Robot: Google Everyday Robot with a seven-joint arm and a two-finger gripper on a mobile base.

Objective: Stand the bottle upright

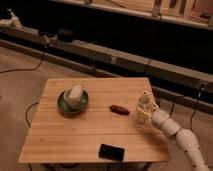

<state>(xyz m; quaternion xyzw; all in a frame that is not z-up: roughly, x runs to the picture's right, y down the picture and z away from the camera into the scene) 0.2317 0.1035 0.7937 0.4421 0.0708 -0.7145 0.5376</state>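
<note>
A clear plastic bottle (144, 105) stands upright near the right edge of the wooden table (90, 132). My gripper (144, 114) is at the bottle, on its right side, at the end of the white arm (180, 137) that reaches in from the lower right. The bottle's lower part is partly hidden by the gripper.
A green bowl (73, 101) holding a pale object sits on the left of the table. A small brown item (119, 109) lies just left of the bottle. A black flat object (111, 151) lies near the front edge. Cables and a dark ledge run behind the table.
</note>
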